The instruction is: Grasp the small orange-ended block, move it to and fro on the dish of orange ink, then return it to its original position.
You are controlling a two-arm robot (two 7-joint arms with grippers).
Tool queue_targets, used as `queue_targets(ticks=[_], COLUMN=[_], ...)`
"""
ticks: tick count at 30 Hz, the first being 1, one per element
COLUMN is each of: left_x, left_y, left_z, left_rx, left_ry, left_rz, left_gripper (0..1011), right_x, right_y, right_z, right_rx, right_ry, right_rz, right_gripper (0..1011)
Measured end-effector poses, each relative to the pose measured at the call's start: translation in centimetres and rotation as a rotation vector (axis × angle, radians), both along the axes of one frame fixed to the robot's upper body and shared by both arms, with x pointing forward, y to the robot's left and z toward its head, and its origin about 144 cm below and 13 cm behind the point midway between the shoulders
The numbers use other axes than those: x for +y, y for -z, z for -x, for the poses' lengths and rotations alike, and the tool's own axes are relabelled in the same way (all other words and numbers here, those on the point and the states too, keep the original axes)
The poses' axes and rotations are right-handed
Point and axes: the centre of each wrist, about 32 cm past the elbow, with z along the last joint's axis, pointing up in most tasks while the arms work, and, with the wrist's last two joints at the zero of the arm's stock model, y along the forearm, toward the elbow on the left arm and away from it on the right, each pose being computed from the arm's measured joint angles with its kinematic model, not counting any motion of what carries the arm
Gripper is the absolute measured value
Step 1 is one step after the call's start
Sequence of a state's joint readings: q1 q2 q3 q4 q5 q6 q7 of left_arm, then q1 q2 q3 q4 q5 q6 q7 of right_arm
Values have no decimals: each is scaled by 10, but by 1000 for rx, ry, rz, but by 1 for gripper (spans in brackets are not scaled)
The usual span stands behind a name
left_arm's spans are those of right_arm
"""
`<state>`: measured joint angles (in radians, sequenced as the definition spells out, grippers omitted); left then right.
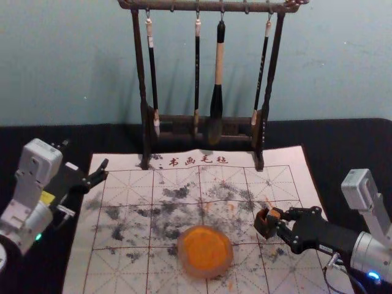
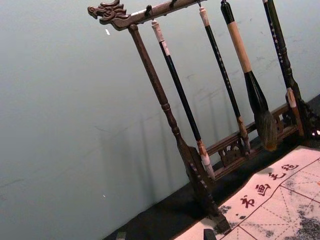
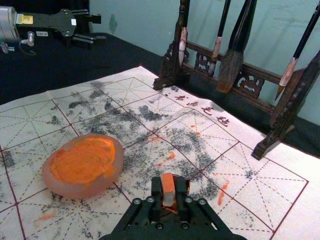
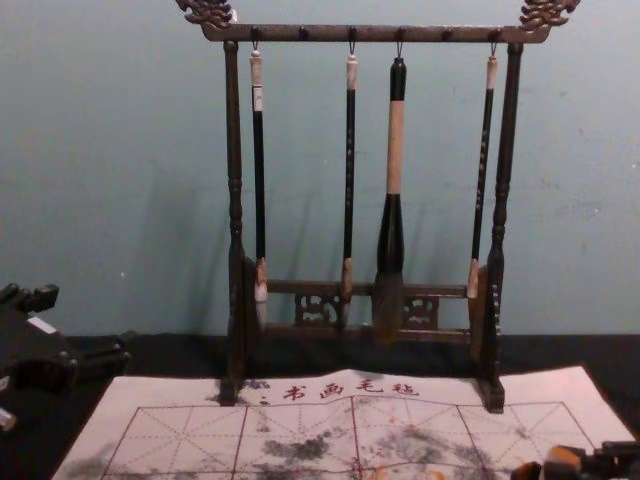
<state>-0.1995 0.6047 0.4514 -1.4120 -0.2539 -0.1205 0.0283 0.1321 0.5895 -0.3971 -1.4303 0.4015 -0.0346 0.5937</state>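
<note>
Our right end effector is closing snugly on the orange-ended block at the dark box, two o'clock from the dish containing orange ink. At twelve, the mat is reading "书画毛毡". Our left end effector is resting open at ten.

A low path crosses the gridded white mat between the round, orange-filled dish and the small dark brown box at the black right gripper's tips. Beyond, the dark carved wooden rack blocks passage — black-handled brushes hang between its posts.
</note>
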Motion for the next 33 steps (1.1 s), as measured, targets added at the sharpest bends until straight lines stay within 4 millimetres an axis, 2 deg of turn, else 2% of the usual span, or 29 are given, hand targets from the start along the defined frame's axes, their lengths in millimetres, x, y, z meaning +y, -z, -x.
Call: queue_targets(ticks=[3, 7, 33], left_x=[0, 0, 0], left_y=[0, 0, 0], left_z=[0, 0, 0], left_rx=[0, 0, 0], left_ry=[0, 0, 0], left_rz=[0, 0, 0], left_gripper=[1001, 1001, 1001], right_x=[0, 0, 0], right_y=[0, 0, -4], right_z=[0, 0, -1], right_rx=[0, 0, -9], right_ry=[0, 0, 7], right_rz=[0, 0, -5], right_gripper=[138, 100, 101])
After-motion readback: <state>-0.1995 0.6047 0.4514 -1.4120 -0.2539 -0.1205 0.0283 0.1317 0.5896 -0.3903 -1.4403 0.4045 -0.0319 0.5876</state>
